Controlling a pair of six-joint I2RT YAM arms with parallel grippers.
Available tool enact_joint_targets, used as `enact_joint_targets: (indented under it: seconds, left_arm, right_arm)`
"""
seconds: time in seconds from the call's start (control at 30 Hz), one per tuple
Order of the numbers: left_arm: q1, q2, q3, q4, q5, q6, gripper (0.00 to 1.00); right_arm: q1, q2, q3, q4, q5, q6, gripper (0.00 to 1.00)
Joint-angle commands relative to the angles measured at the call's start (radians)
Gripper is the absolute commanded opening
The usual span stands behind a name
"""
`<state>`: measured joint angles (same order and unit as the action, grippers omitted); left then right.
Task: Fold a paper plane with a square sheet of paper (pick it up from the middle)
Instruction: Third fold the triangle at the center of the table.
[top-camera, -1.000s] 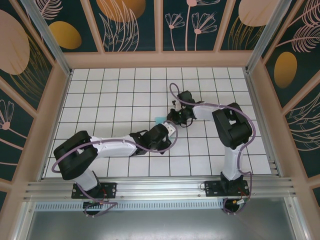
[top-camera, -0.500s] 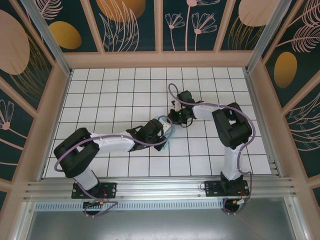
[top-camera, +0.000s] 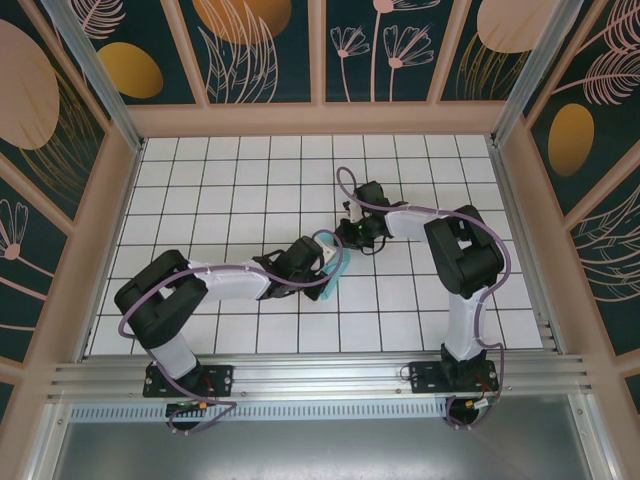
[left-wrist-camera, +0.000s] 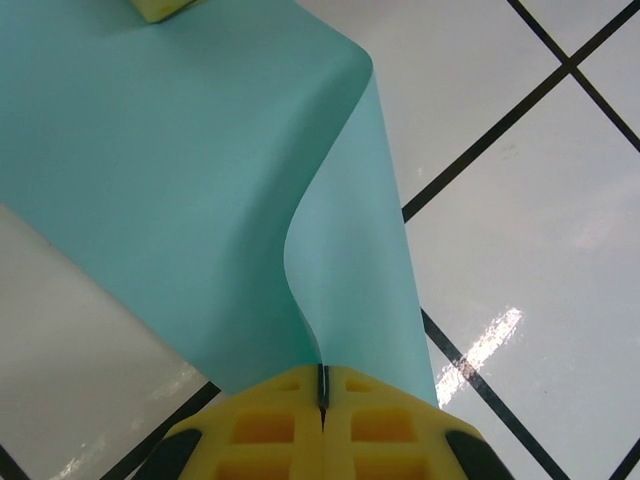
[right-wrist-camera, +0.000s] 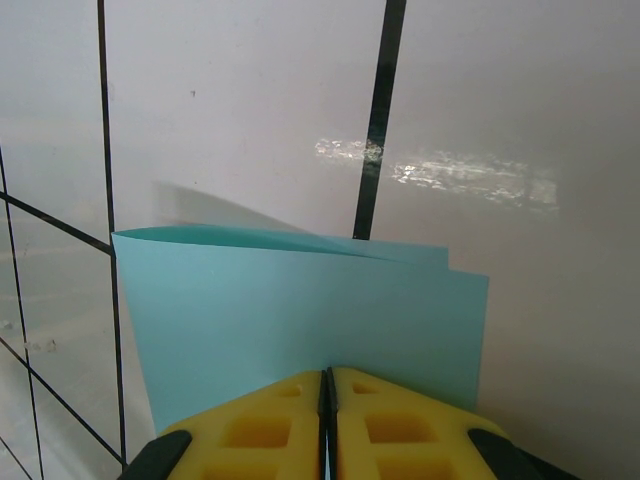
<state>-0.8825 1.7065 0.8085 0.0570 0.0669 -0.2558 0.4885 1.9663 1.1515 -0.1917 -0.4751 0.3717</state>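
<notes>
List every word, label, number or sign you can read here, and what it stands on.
No text is readable anywhere. The square sheet of paper is plain turquoise, the left gripper and right gripper have bare yellow pads, the table shows only black grid lines, and the wall panels carry plant drawings, no writing.

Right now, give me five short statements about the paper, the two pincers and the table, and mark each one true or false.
1. The left pincer is shut on the paper. True.
2. The right pincer hangs open above the paper. False: it is shut on an edge of the paper.
3. In the left wrist view the paper bends in a curve rather than lying flat. True.
4. The paper is red. False: it is light turquoise.
5. The table is covered in white tiles with dark lines between them. True.
</notes>
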Motion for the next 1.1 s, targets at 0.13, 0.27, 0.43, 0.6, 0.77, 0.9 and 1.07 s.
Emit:
enact_joint_targets:
  seconds: [0.13,0.27,0.43,0.6,0.77,0.9,1.07]
  left_arm:
    - [0.006,0.013,0.013,0.01,-0.044,0.001,0.0]
    - [0.01,0.014,0.024,0.009,-0.05,0.011,0.0]
    - [0.013,0.027,0.039,0.0,-0.061,0.018,0.0]
    - [0.017,0.021,0.045,-0.009,-0.07,0.026,0.0]
    - [0.017,0.037,0.04,-0.016,-0.065,0.017,0.0]
    - [0.017,0.039,0.037,-0.021,-0.073,-0.002,0.0]
    - [0.017,0.035,0.034,-0.013,-0.081,-0.016,0.0]
  right_arm:
    - [0.012,0.029,-0.009,-0.065,0.016,-0.013,0.13]
    - [0.012,0.03,-0.018,-0.06,0.013,-0.013,0.13]
    - [0.012,0.031,-0.019,-0.062,0.016,-0.016,0.13]
    - [0.012,0.03,-0.021,-0.057,0.018,-0.01,0.13]
    - [0.012,0.03,-0.019,-0.058,0.016,-0.007,0.13]
    - [0.012,0.031,-0.018,-0.061,0.021,-0.007,0.13]
    - [0.012,0.031,-0.018,-0.06,0.02,-0.005,0.13]
